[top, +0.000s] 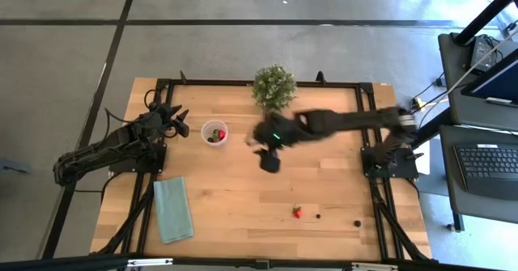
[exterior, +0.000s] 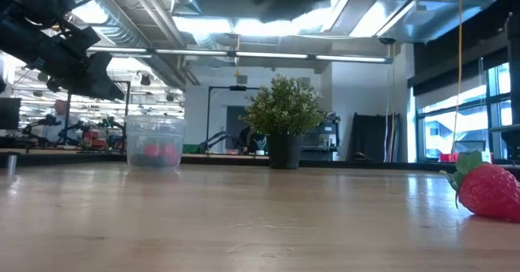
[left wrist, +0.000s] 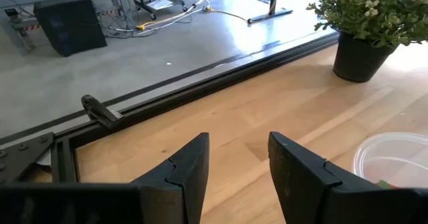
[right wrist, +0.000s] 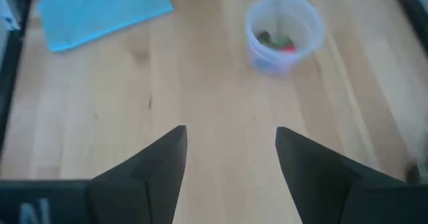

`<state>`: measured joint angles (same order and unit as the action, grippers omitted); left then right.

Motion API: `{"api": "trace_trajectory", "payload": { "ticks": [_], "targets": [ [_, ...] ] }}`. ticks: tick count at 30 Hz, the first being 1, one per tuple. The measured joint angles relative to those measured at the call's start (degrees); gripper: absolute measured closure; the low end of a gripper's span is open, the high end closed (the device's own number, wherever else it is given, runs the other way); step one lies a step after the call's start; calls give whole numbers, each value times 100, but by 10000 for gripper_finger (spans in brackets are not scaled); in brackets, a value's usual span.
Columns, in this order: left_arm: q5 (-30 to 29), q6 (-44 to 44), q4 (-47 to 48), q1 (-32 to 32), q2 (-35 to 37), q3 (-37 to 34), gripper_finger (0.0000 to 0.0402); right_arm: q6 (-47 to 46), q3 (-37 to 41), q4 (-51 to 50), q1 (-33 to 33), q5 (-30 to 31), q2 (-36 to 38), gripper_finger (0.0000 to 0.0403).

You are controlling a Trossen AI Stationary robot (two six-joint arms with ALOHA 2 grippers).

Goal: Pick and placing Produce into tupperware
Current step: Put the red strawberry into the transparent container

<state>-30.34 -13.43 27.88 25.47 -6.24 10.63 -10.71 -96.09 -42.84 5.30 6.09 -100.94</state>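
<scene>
The clear cup (top: 214, 133) stands upright on the wooden table with red and dark fruit pieces inside; it also shows in the low view (exterior: 154, 146) and in the right wrist view (right wrist: 284, 30). A red strawberry (top: 297, 213) and two dark berries (top: 317, 216) (top: 357, 222) lie near the table's near edge; the strawberry (exterior: 487, 189) is close in the low view. My right gripper (right wrist: 231, 150) is open and empty, above the table's middle, to the right of the cup. My left gripper (left wrist: 237, 157) is open and empty, just left of the cup (left wrist: 394, 160).
A potted green plant (top: 273, 86) stands at the far edge, close behind my right arm. A teal cloth (top: 172, 209) lies flat near the table's near left corner. Black frame rails (top: 243, 82) border the table. Bare wood lies between the cup and the loose fruit.
</scene>
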Motion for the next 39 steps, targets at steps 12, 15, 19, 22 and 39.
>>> {"api": "trace_trajectory", "payload": {
  "ticks": [12, 15, 19, 22, 39],
  "targets": [
    [2, 0, -4, 0, 0, 0, 257, -3215, 3801, 1932, 1885, 1215, 1755, 171],
    [2, 0, -5, 0, 0, 1, 257, -2962, 4248, 2578, 2238, 1125, 1662, 171],
    [3, 0, -4, 0, 0, 1, 257, -2975, 4483, 2701, 2560, 1125, 1447, 171],
    [2, 0, -4, 0, 0, 0, 257, -3022, 4477, 2748, 2726, 1109, 1295, 171],
    [2, 0, 20, 0, 0, 0, 257, -4059, 4269, 2978, 3060, 648, 57, 171]
  ]
}}
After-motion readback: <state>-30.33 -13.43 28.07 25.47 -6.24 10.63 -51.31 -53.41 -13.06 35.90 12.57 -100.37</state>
